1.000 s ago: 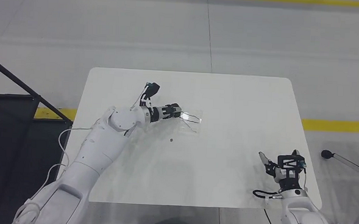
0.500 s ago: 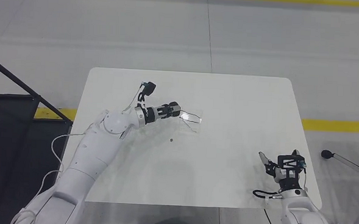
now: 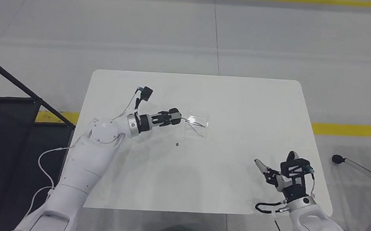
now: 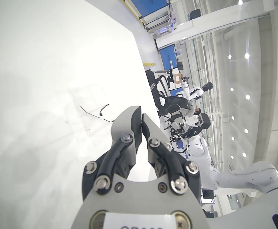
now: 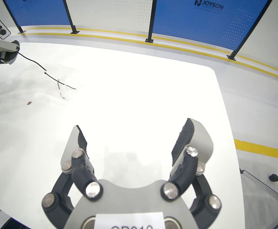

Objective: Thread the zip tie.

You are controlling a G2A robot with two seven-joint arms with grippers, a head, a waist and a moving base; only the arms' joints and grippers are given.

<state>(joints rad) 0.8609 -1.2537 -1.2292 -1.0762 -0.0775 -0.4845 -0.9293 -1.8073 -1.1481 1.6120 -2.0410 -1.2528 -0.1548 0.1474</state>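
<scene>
Zip tie (image 3: 195,122) aside, the biggest thing is the white table (image 3: 255,100), rounded at its corners, with wide bare surface across the robot's right half and along the far edge. The left arm (image 3: 102,142) stretches in from the near left. The left gripper (image 4: 141,116) points toward the table's middle, fingers pressed together on one end of the thin black tie. The right gripper (image 5: 133,125) hangs over the near right corner, fingers spread wide, holding nothing. The tie runs out over a clear plastic sheet (image 3: 201,131) (midway between left and right, well in from every edge). A small dark speck (image 3: 178,144) lies near it, on the robot's side.
</scene>
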